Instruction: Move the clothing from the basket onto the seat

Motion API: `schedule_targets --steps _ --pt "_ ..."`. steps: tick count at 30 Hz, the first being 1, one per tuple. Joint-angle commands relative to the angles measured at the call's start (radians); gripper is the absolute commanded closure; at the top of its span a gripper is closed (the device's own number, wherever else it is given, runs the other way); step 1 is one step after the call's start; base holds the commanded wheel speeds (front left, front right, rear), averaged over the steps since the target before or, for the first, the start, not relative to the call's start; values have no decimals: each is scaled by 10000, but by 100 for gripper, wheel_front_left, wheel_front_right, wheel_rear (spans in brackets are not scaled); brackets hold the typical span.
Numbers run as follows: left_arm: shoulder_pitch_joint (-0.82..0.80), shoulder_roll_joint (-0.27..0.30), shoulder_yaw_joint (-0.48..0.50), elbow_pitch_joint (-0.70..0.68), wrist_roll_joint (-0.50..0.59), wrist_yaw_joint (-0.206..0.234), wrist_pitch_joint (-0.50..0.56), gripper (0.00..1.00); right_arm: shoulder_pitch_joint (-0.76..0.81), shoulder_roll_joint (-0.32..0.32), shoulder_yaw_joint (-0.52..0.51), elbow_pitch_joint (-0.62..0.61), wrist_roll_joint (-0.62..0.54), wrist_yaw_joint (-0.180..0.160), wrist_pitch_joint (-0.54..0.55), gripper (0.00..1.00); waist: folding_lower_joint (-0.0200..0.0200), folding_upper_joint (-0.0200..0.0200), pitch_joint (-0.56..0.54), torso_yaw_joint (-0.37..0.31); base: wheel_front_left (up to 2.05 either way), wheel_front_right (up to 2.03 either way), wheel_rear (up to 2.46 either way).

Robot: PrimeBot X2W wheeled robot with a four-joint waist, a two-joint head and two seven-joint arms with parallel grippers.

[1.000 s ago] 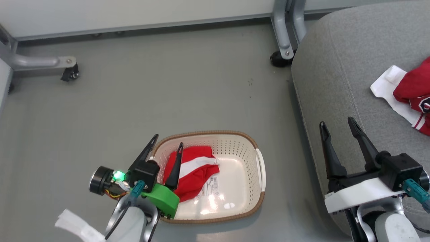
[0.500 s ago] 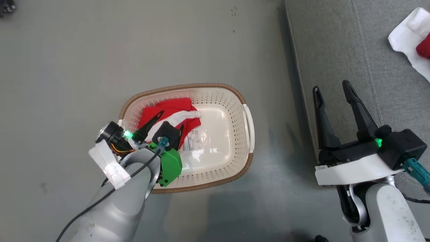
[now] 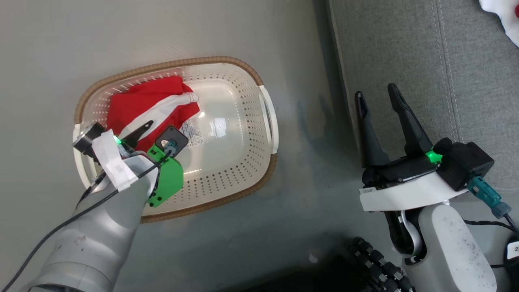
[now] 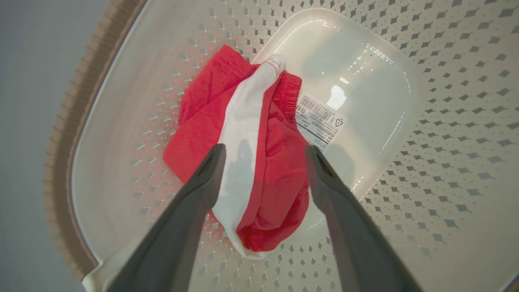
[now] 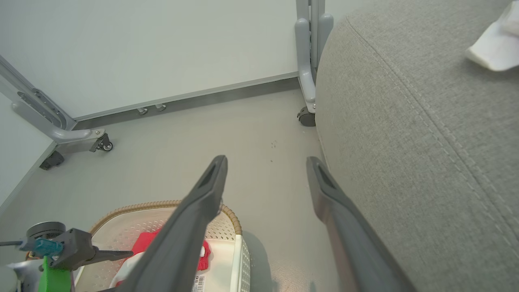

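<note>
While the left gripper [image 4: 264,149] hung over the cream perforated plastic basket [image 4: 134,121], its fingers [image 4: 194,194] stood wide apart, empty | red-and-white fabric clothing [image 4: 279,170] lay below, between them, at the basket's left end, long axis crossing their closing line | right gripper [image 3: 376,91], likewise spread, empty, stood farther off beside the light-grey fabric seat [image 3: 405,48]

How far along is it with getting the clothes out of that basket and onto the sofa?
Done: a white piece of fabric already lies on the seat. In hand: the left tool hangs open over the red garment in the basket, not yet gripping it. Left: grip it, lift it and carry it to the seat. The right tool stands open and empty near the seat's edge.
</note>
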Motion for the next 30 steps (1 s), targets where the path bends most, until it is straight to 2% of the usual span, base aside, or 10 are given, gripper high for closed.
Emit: schedule_targets --steps 1,18,30 --pt "-316 185 -17 125 116 30 77 0 -221 13 79 85 134 1 -92 0 -2 0 803 -735 0 0 0" --pt "-1201 1032 -336 799 109 -5 1344 0 -724 10 648 202 740 1 -227 0 -2 0 1784 -1374 0 0 0" --pt "-1494 1367 -593 910 -10 -170 2986 0 -899 10 997 70 923 1 -230 0 -2 0 2327 -1609 0 0 0"
